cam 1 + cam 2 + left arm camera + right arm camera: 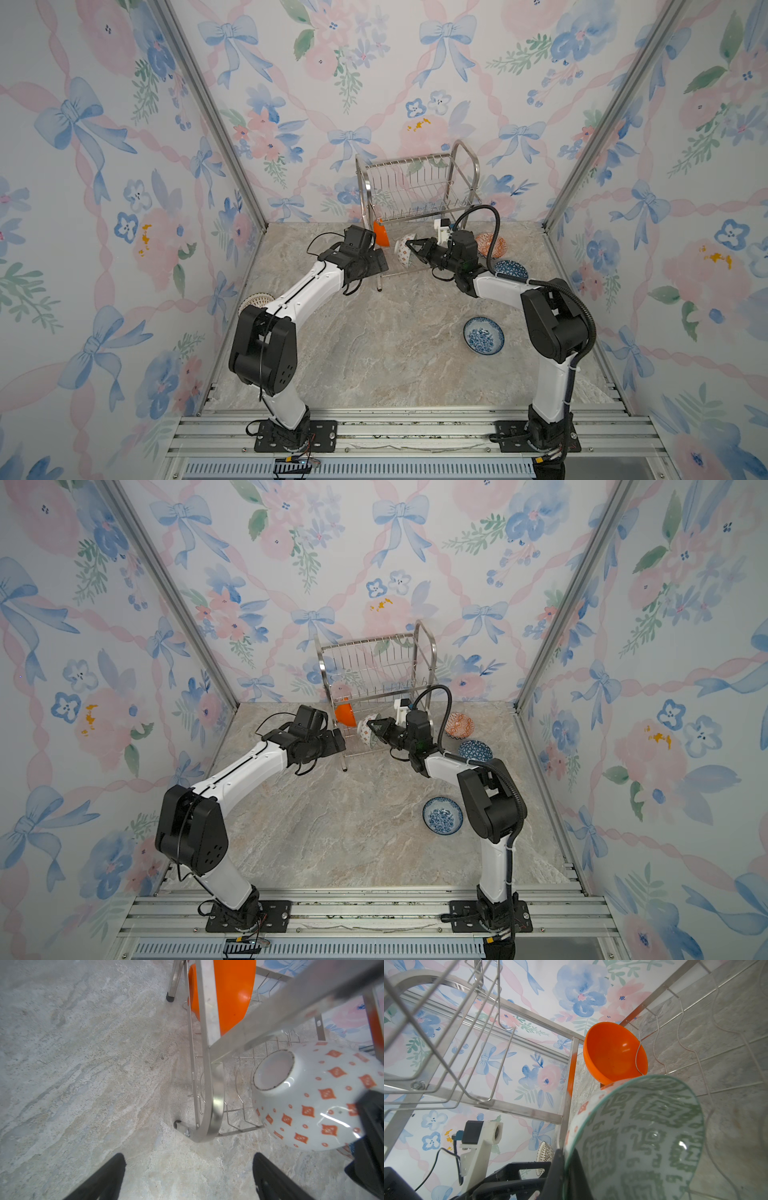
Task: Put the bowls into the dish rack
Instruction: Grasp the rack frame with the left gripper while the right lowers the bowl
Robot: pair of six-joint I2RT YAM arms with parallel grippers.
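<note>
Toward the back of the desk [395, 365], against the flowered wall, stands the dish rack [415, 183], its long open side facing my arms, which I judge is why both reach it from the front. Nothing shows on its upper tier. The lower tier carries the orange bowl [612, 1053], set on edge at the left end with a bent wire across its mouth, so the slot rather than its foot keeps it upright. My right tool [413, 249] is clamped on the rim of the green-white bowl [311, 1095] and holds it tipped on its side, just beside the orange one, over the front of the lower tier. Its mouth faces my right arm, as the orange bowl's does. Whether it touches the wires I cannot tell. I take it a rim pinch leaves the bowl's body free to slip between the wires. My left tool [188, 1176] is moving, wide open and empty just outside the rack's left frame, apart from both bowls, probably to grip the orange one. Four bowls wait on the desk: the blue-white floral bowl [483, 336] by my right arm, the dark-blue bowl [511, 270] and the orange-red patterned bowl [490, 245] near the rack's right end, and the white lattice bowl [253, 301], half hidden behind my left arm.
</note>
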